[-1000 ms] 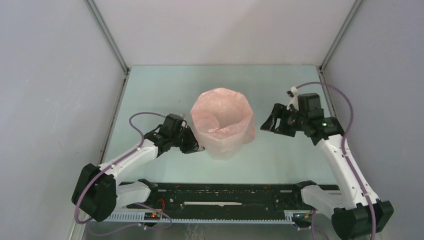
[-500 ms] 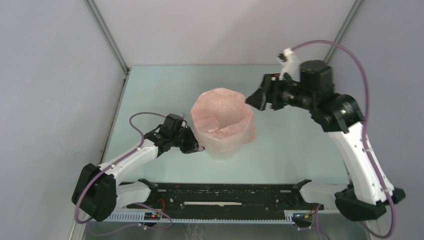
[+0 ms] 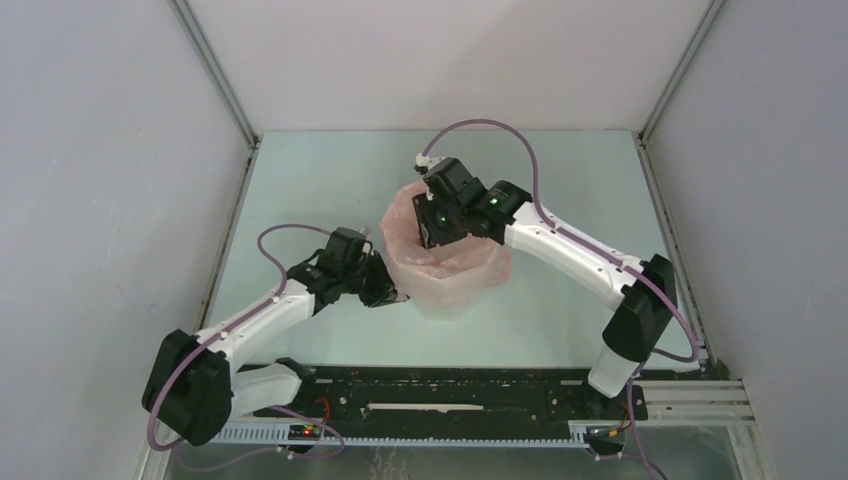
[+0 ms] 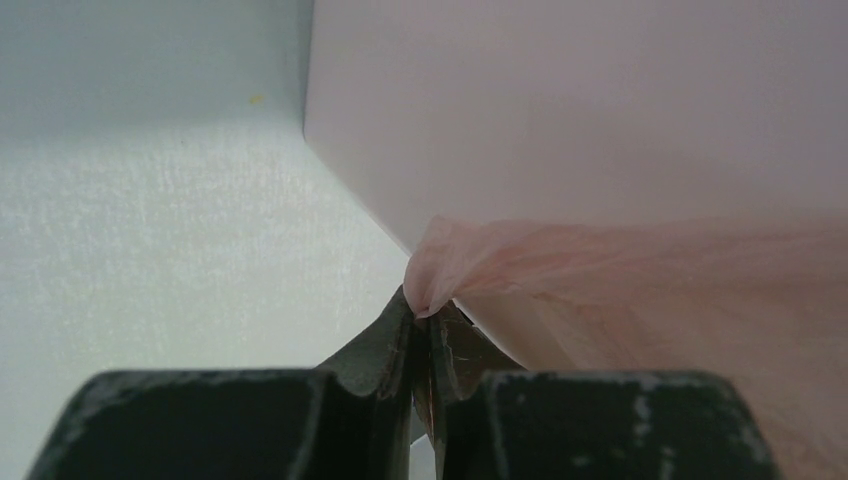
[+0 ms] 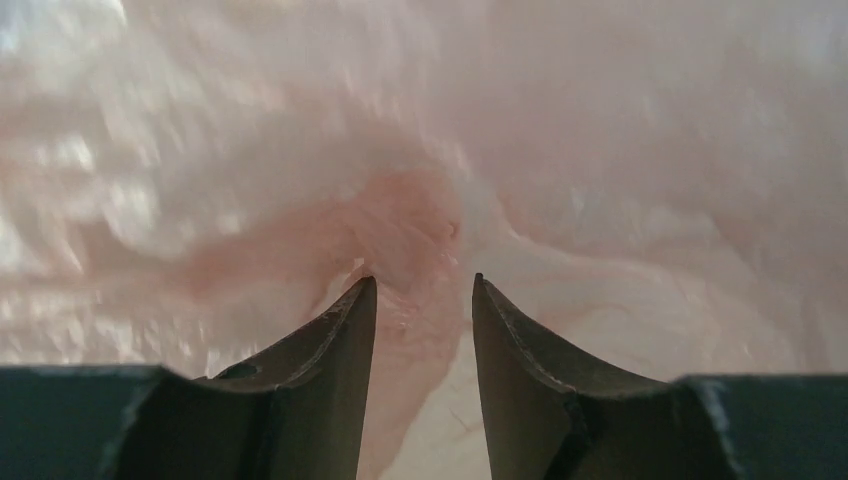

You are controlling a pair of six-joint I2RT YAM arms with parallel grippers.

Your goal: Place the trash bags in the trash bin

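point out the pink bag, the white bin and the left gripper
pink bag (image 3: 468, 272): top view, on the part folded over the bin's rim
white bin (image 4: 560, 100): left wrist view, on its bare side wall
left gripper (image 4: 424, 318): left wrist view, between its fingers, shut on the bag's edge

The mouth of the trash bin (image 3: 445, 303), lined by the trash bag (image 3: 470, 268), is filled by the right gripper (image 5: 418, 285), its near-left side is blocked by the left gripper (image 4: 425, 318) pinched onto the bag's edge, and free passage is offered over the table (image 3: 310, 175) far left and far right.
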